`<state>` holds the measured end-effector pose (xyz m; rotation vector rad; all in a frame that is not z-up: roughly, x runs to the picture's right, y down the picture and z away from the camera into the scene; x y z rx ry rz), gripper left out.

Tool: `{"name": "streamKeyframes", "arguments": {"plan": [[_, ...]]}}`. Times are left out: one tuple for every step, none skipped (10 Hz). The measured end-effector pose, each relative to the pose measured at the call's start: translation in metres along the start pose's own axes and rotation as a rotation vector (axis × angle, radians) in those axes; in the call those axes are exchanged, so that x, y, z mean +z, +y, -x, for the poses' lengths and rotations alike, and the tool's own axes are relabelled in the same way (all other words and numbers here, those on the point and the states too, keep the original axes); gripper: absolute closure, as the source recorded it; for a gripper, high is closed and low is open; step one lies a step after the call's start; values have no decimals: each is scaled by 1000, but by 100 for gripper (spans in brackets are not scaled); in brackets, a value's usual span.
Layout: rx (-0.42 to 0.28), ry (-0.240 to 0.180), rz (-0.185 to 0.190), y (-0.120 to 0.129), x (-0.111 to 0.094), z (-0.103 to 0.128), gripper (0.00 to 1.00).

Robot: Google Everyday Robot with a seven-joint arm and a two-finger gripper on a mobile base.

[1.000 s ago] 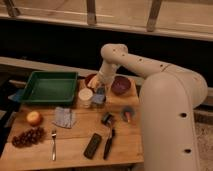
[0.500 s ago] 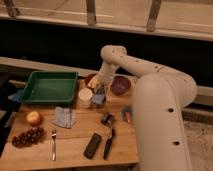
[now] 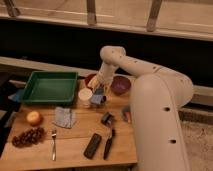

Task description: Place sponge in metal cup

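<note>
Claw (image 3: 98,91) is down low at the back-middle of the tabletop (image 3: 70,150), hanging off the end of the big white arm (image 3: 150,85) that curves over from the right. It's sitting right over a small bluish thing, which looks like the sponge (image 3: 97,96), but it isn't touching it, and honestly I can't tell how far the claw is spread.

Just to the left of the claw, pretty much touching the sponge spot, is the light-colored cup (image 3: 85,96), standing upright. Behind the claw there's a reddish bowl (image 3: 90,79), partly hidden by the arm, and off to the right a purple bowl (image 3: 120,84).

Further left is the green tray (image 3: 35,93), sitting along the back-left edge. In front of it lies a crumpled grey cloth (image 3: 64,117), then an apple (image 3: 33,118) and a bunch of dark grapes (image 3: 28,137) near the left edge, with a fork (image 3: 53,145) just beside them.

Toward the front-middle there's a flat black rectangle like a remote (image 3: 92,145) and a black-handled brush-type tool (image 3: 108,135) next to it.
</note>
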<state>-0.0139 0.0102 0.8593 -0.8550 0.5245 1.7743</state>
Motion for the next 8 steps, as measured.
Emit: {"name": "streamKeyframes", "arguments": {"plan": [[4,-1,-4,-2,-1,-1,38],[9,-7,-6,-4,-4,-3,38],[14,-15,-9,-7,-6,-5,38],[20,-33,-11,-9,-14,-7,38],[25,-57,-13,-8,-24,-11,38],[29,-78,-12,-8,-33,-15,38],[33,-82,-13,-11,-35,-15,38],[32,-82,-13,-10,-35,-15,38]]}}
